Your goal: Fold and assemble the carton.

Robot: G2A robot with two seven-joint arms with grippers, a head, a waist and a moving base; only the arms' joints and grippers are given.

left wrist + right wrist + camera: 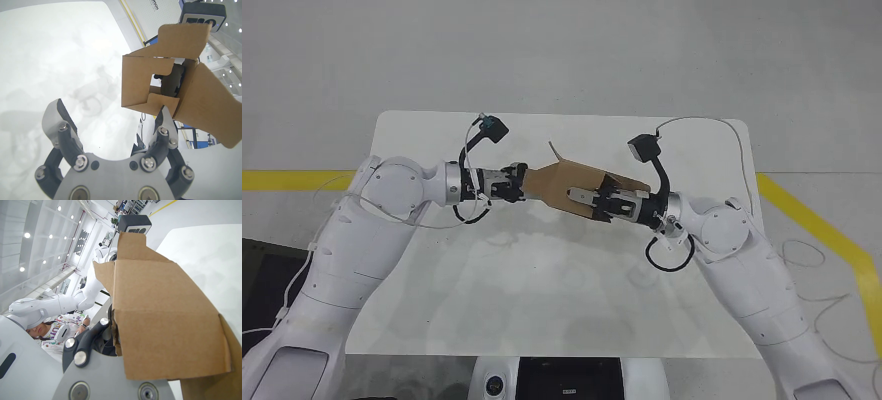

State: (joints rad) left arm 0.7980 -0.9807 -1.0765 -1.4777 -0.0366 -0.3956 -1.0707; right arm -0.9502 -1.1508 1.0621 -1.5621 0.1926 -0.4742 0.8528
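The left fingers (63, 115) stood spread wide apart; the right fingers (607, 205) clamped the brown cardboard carton (560, 183) between them.

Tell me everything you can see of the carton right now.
The carton is plain brown corrugated cardboard, opened into a tube with loose, splayed end flaps. It spans the gap between the arms over the white table. The open left claw has one fingertip at a flap's edge; the right claw sits in the other end.
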